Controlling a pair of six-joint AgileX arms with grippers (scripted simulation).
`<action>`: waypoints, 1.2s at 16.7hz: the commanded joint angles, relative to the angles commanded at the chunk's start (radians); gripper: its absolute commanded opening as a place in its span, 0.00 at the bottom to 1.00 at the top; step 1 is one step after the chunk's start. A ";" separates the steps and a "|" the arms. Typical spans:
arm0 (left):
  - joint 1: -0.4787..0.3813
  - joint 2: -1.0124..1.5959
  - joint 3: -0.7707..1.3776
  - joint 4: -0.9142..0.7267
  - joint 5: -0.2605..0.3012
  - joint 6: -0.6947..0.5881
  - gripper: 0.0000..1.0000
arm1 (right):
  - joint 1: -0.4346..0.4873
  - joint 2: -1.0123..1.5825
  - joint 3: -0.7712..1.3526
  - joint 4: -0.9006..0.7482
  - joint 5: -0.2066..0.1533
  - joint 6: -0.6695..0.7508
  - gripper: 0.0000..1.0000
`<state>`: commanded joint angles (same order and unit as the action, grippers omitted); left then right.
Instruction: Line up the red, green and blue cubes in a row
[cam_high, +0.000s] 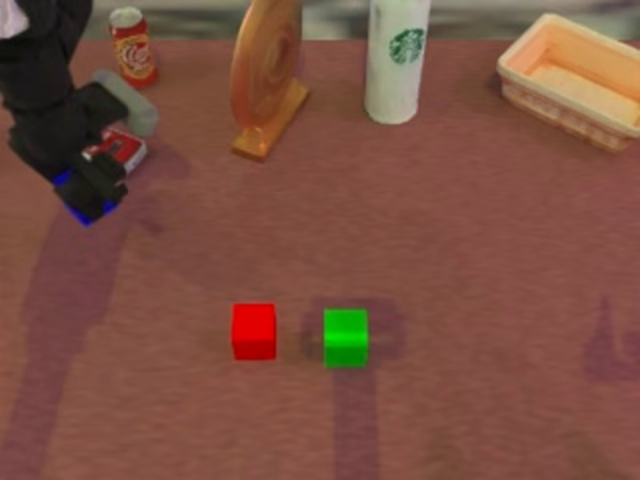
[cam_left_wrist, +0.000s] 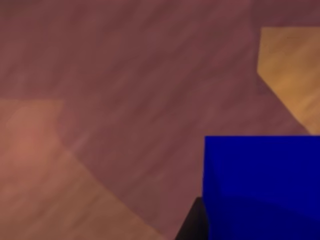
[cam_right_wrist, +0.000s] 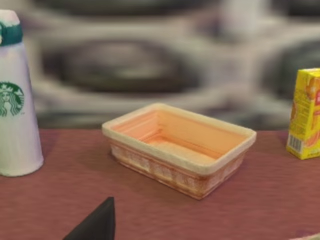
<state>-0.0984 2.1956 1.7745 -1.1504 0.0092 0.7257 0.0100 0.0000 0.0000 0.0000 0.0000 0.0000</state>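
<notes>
The red cube (cam_high: 254, 331) and the green cube (cam_high: 345, 337) stand side by side near the table's front middle, a small gap between them. At the far left, my left gripper (cam_high: 90, 193) is shut on the blue cube (cam_high: 86, 205), which it holds above the table. The left wrist view shows that cube (cam_left_wrist: 262, 187) close up against one dark fingertip (cam_left_wrist: 196, 222). My right arm is out of the top view. Its gripper (cam_right_wrist: 142, 235) is open with nothing in it and faces the basket.
Along the back stand a red soda can (cam_high: 133, 45), a wooden disc on a stand (cam_high: 265, 80), a white Starbucks cup (cam_high: 397, 60) and a cream basket (cam_high: 520, 70). A red box (cam_high: 125, 150) lies beside my left arm. A yellow juice carton (cam_right_wrist: 305, 115) stands beyond the basket.
</notes>
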 joint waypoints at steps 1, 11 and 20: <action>0.001 -0.009 0.012 -0.016 0.000 -0.001 0.00 | 0.000 0.000 0.000 0.000 0.000 0.000 1.00; -0.169 0.056 0.138 -0.079 0.001 -0.002 0.00 | 0.000 0.000 0.000 0.000 0.000 0.000 1.00; -0.737 0.223 0.476 -0.260 0.007 -0.030 0.00 | 0.000 0.000 0.000 0.000 0.000 0.000 1.00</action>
<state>-0.8354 2.4186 2.2501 -1.4100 0.0160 0.6960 0.0100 0.0000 0.0000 0.0000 0.0000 0.0000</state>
